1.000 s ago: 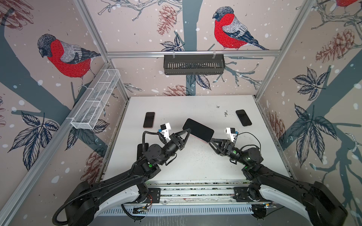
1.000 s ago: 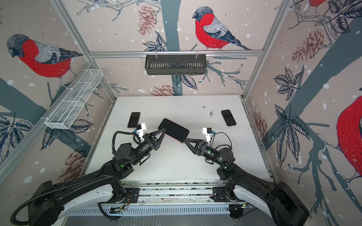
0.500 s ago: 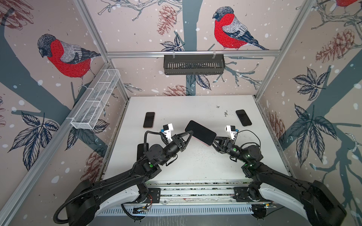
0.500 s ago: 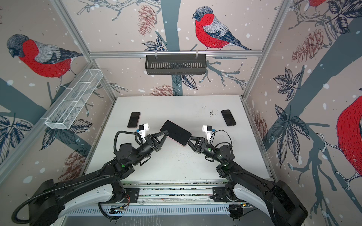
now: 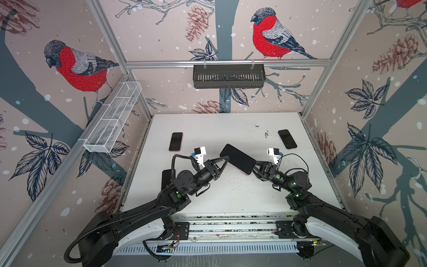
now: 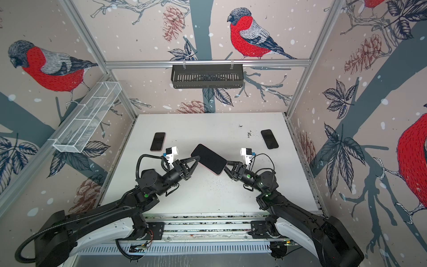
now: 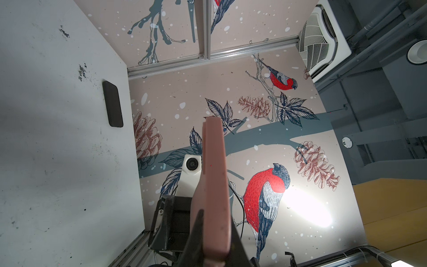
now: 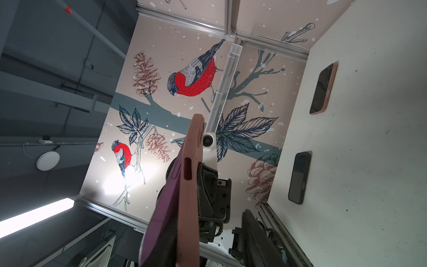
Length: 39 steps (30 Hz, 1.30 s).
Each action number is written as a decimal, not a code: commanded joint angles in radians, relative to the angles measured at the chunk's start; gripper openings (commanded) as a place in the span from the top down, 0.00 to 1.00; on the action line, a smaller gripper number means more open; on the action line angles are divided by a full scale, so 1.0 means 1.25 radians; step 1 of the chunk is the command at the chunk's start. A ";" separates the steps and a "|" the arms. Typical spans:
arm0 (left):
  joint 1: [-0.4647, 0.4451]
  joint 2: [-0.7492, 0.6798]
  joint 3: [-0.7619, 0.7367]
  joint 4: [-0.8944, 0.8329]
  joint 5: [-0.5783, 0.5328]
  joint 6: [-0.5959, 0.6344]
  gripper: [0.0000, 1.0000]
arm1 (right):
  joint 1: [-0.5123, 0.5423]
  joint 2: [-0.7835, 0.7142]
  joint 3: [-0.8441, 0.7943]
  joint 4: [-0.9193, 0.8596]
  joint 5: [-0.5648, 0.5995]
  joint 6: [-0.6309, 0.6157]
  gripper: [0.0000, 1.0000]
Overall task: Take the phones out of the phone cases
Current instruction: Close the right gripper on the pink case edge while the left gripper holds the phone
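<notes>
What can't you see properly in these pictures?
- Dark slab: partly under the left arm in both top views.
- Case back: turned away from the top views; the wrist views catch mostly its edge.
- Black basket: its slatted front hides the inside in both top views.
- Specks: too small in the top views to say what they are.

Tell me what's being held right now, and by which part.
The left end effector pinches the cased phone by one end; the right end effector straddles the opposite end, open.
</notes>
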 commanded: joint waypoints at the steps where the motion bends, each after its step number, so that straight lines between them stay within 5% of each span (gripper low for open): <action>1: -0.001 -0.002 0.005 0.043 0.017 0.013 1.00 | -0.002 -0.010 0.005 0.009 -0.018 -0.013 0.63; 14: -0.001 0.002 -0.004 -0.014 -0.004 0.028 1.00 | -0.011 -0.052 -0.003 -0.057 -0.018 -0.036 0.89; 29: -0.002 0.007 -0.026 -0.090 -0.083 0.048 0.13 | -0.010 -0.072 -0.014 -0.081 -0.013 -0.032 0.94; 39: -0.007 -0.062 -0.027 -0.251 -0.181 0.090 0.04 | -0.012 -0.073 -0.016 -0.093 -0.010 -0.032 0.95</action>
